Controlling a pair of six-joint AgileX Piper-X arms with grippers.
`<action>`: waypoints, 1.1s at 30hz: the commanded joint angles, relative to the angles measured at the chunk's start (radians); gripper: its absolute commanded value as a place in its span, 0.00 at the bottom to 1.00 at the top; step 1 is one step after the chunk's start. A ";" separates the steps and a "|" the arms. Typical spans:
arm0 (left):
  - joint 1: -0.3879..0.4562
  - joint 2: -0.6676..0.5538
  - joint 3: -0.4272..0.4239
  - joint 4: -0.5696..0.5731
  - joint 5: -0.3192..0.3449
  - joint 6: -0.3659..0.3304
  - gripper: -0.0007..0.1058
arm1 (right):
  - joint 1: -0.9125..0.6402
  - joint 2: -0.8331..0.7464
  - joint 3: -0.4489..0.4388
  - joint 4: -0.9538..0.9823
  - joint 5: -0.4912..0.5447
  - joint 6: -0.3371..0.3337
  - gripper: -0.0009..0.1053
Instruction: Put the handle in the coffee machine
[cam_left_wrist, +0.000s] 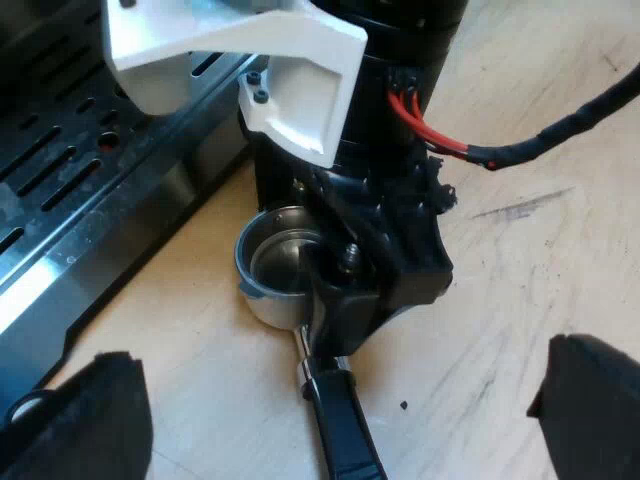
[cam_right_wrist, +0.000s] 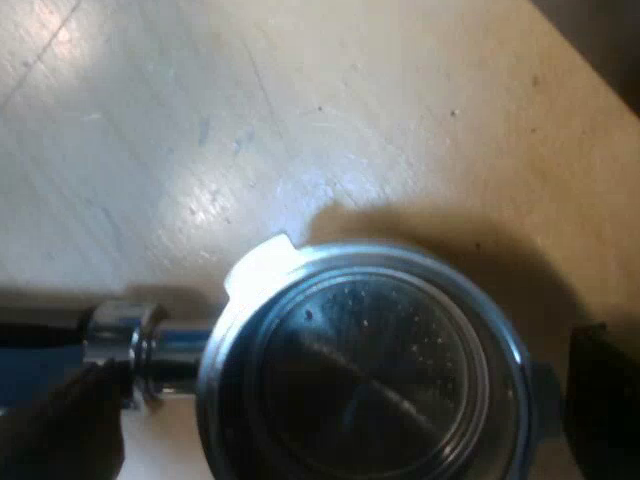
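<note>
The metal holder (cam_left_wrist: 272, 262) lies on the wooden table, its empty basket facing up and its dark handle (cam_left_wrist: 345, 432) running out between my left gripper's fingers (cam_left_wrist: 85, 420). My left gripper (cam_left_wrist: 335, 415) is open and hangs above the handle without touching it. The right gripper (cam_left_wrist: 385, 265) is down on the holder where the neck meets the basket. In the right wrist view the basket (cam_right_wrist: 370, 360) sits close below, with the shiny neck (cam_right_wrist: 150, 345) beside one dark finger (cam_right_wrist: 55, 425). The other finger (cam_right_wrist: 608, 385) is past the rim, so my right gripper (cam_right_wrist: 340, 435) is open around the holder.
The espresso machine's slotted metal drip tray (cam_left_wrist: 80, 190) stands close beside the holder's basket. Bare wooden table (cam_left_wrist: 540, 290) spreads out on the holder's other side, and more table (cam_right_wrist: 200, 120) lies beyond the basket's rim.
</note>
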 joint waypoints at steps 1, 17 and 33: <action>-0.006 -0.002 -0.003 -0.009 0.008 -0.002 0.75 | -0.005 -0.002 -0.008 0.001 -0.012 -0.015 0.78; -0.006 -0.002 -0.003 -0.007 0.008 -0.002 0.75 | -0.005 -0.012 -0.012 0.043 -0.012 0.002 0.01; -0.006 -0.002 -0.003 -0.042 0.028 -0.002 0.75 | -0.005 -0.131 -0.023 0.191 -0.006 0.155 0.01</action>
